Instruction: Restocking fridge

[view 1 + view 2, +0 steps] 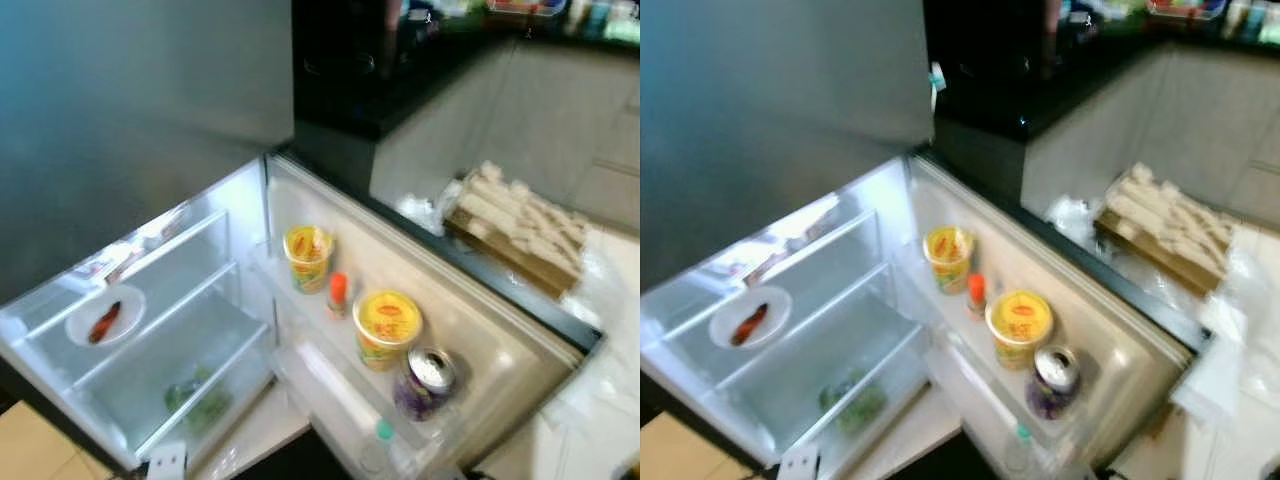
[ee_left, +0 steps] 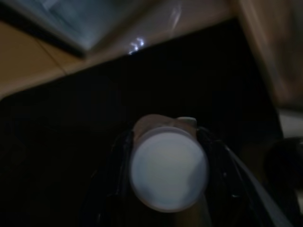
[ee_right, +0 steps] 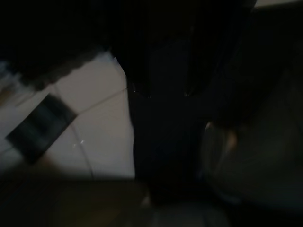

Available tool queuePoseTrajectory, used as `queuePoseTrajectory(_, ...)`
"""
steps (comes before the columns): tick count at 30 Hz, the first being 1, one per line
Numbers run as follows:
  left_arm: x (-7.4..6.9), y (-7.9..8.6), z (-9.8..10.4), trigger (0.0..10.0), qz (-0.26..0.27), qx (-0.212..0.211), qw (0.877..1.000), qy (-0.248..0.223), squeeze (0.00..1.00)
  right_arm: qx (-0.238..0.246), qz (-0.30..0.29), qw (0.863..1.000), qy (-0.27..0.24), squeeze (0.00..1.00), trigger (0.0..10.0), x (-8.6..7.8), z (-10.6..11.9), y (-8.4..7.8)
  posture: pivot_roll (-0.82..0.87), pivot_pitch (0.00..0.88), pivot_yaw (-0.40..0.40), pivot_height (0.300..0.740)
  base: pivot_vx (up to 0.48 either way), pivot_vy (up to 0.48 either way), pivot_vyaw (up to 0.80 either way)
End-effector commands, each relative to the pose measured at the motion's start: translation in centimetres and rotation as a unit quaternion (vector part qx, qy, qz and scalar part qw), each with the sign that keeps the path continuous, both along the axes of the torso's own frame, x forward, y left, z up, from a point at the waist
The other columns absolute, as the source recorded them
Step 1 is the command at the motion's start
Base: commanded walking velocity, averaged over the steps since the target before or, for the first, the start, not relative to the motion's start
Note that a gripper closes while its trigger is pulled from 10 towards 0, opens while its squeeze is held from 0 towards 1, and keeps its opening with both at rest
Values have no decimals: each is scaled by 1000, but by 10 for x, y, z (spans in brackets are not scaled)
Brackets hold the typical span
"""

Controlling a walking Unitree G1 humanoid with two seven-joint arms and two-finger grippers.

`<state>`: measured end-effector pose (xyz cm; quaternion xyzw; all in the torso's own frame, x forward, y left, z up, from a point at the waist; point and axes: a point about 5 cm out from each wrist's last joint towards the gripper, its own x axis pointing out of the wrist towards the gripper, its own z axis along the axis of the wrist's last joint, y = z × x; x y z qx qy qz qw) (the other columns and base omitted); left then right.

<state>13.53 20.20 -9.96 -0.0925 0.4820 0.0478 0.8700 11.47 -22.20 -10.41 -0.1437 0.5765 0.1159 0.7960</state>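
We see the left gripper (image 2: 165,156) pinching a white-capped bottle (image 2: 169,170). The fridge door shelf (image 1: 340,395) holds two yellow cups (image 1: 386,325) and a can (image 1: 425,382). We cannot tell the right gripper's state.

No legible text on anything.

Open fridge (image 1: 250,200): shelves and door rack, stocked.
Its door rack (image 1: 330,385) carries two yellow cups (image 1: 308,257), a small orange bottle (image 1: 338,294) between them, and a can (image 1: 425,381); a plate (image 1: 104,315) sits on the inner shelf (image 1: 170,310).
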Motion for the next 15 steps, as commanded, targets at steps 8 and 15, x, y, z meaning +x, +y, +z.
queuePoseTrajectory(8,-12,-2,-4,10000,-11,-18,1000,18,0,12,-10,1000,-19,0,10000,10,2,8,-60,0,16,740,0,-219,0)
queuePoseTrajectory(15,-12,-2,-4,10000,4,-26,1000,16,0,12,-12,1000,-19,0,10000,10,1,8,-60,0,16,740,0,-67,0)
